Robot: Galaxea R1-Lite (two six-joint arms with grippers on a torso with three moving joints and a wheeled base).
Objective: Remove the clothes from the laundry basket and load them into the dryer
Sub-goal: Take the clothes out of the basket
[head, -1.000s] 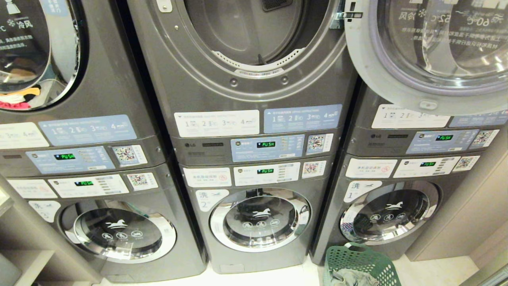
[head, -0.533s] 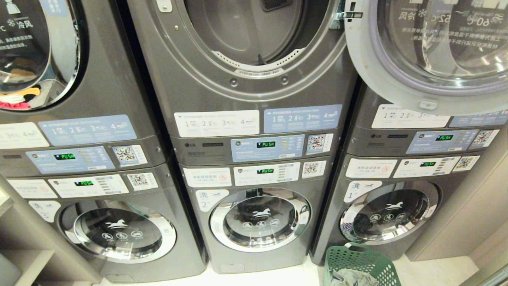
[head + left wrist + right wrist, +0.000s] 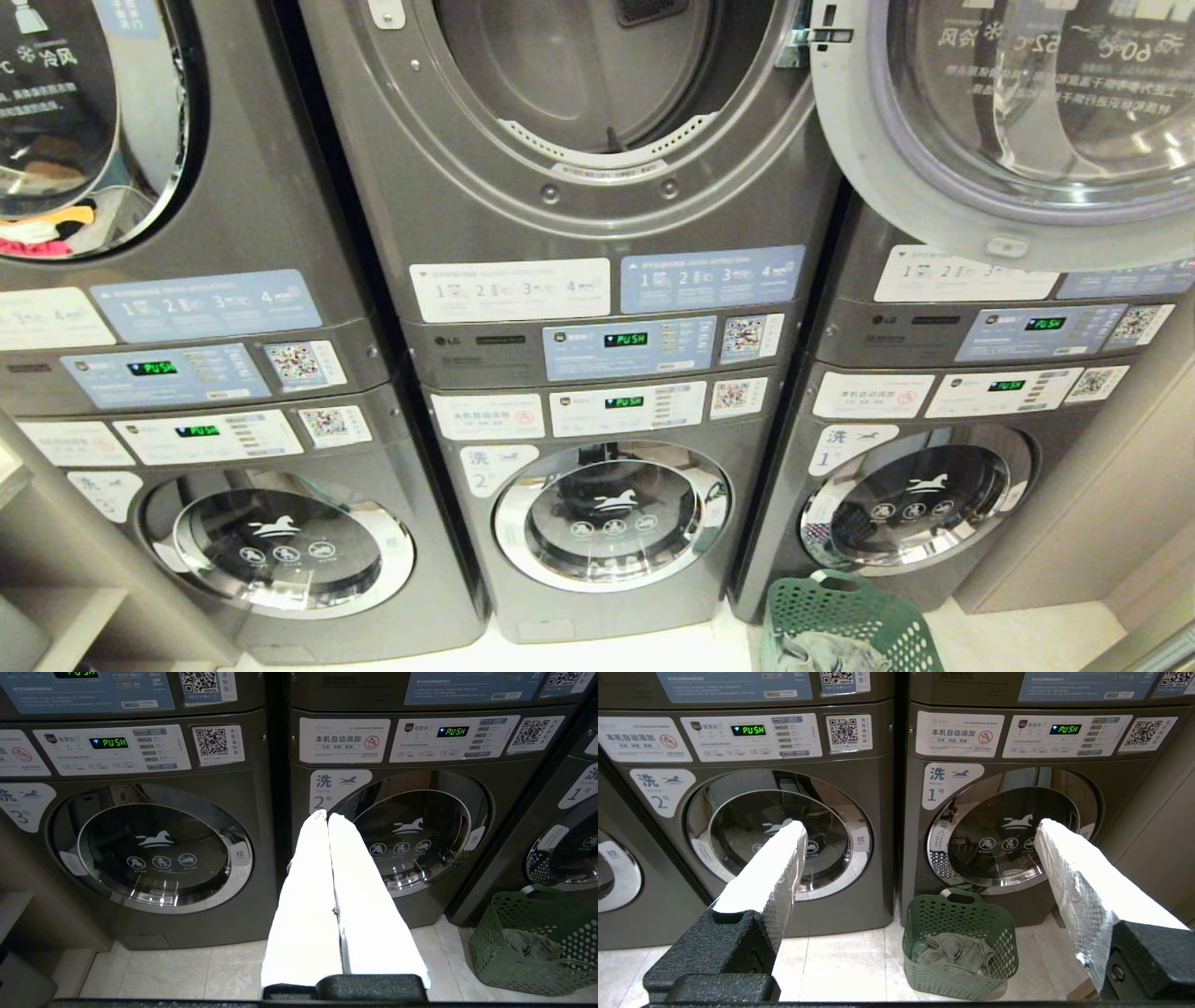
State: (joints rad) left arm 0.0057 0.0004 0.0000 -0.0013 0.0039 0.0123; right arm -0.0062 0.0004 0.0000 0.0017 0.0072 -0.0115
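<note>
Nothing has shifted across the last second – machines, basket and view all sit as they were, so no garment has left the basket and loading has not begun. Going left to right: the left claw (image 3: 327, 815) hangs before washer 2 (image 3: 411, 835) with its fingers pressed together and empty; the dryer (image 3: 597, 84) above stands open, its door (image 3: 1008, 131) swung right; the right claw (image 3: 920, 828) is spread wide, empty. The basket (image 3: 959, 945) rests on the floor before washer 1 (image 3: 1008, 830), clothes (image 3: 950, 949) heaped inside – a reach down comes first.
</note>
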